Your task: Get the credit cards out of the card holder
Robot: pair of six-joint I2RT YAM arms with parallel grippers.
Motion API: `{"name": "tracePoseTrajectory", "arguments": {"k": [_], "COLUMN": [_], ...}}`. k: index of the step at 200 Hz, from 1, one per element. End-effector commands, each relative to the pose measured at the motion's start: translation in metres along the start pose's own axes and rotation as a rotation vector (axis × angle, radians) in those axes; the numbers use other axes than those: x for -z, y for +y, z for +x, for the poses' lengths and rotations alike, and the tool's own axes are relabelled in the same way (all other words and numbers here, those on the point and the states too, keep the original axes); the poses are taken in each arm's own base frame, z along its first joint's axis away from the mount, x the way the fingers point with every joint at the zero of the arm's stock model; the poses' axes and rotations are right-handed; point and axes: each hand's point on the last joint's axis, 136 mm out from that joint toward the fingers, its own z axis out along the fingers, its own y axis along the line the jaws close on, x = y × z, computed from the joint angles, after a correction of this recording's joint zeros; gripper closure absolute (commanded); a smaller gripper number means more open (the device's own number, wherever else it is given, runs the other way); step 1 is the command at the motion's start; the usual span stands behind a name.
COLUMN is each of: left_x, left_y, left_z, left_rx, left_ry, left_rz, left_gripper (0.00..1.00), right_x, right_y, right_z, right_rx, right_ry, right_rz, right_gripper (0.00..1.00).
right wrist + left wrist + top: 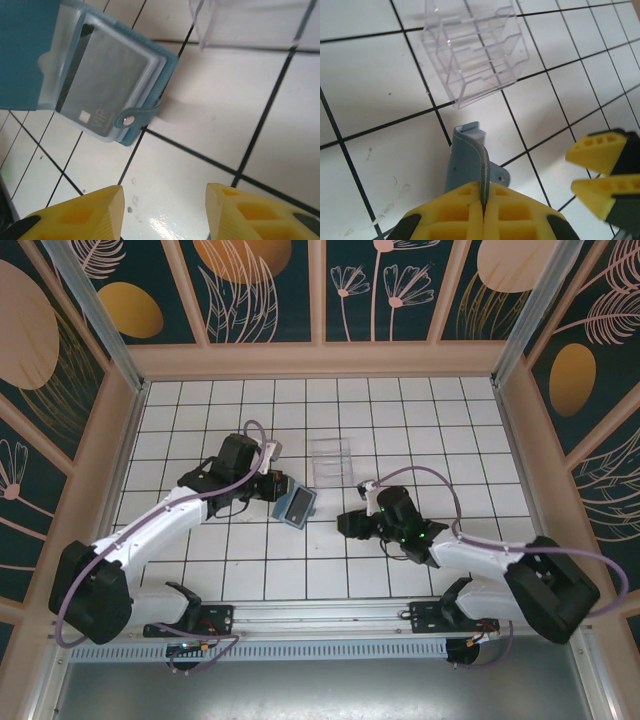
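Tally: card holder [22, 55], 1 seen, teal | card [107, 75], 1 made out for certain, dark, behind the clear sleeve; whether there were more could not be told | clear slotted stand [332, 462], 1 | arms, 2: left arm [160, 520], right arm [480, 555] | grippers, 2: left gripper [482, 202], right gripper [165, 192]

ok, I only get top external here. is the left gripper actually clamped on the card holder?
Observer: Yes. In the left wrist view the left gripper is shut on the card holder, pinching one thin edge.
Operator: any card in it?
Observer: The right wrist view has a grey card printed VIP, sitting in a clear sleeve.
Operator: right side?
Observer: The right gripper is open, nothing between its fingers, the holder ahead of them.
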Motion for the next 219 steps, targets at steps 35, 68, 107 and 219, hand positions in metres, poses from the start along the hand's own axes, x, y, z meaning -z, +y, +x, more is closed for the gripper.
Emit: {"name": "tracePoseTrajectory", "arguments": {"k": [35,68,107,219], "left_x": [0.063,0.092,0.099,0.116], "left_y": [-0.068,-0.102,-0.115,-0.128], "left_z": [-0.015,-0.013,-0.002,-0.005], "left_rx": [-0.306,-0.413,-0.466,-0.556], "left_ry": [-0.054,-0.074,-0.009,-0.037], "left_rz": [0.246,0.408,0.498,0.542], "left_gripper": [1.0,1.0,1.0,1.0], "right_x": [0.052,0.078,0.079,0.052], "right_y": [0.086,0.142,0.178,0.186], "right_z": [-0.067,-0.093,-0.11,-0.083], "right_rx": [0.507,0.808,0.995,0.966], "right_ry": [-0.192,-0.227,-0.145,0.189], "right_rz": [-0.264,-0.438,-0.573,-0.768], "right_gripper": [0.55,0.55,0.54,0.66]}}
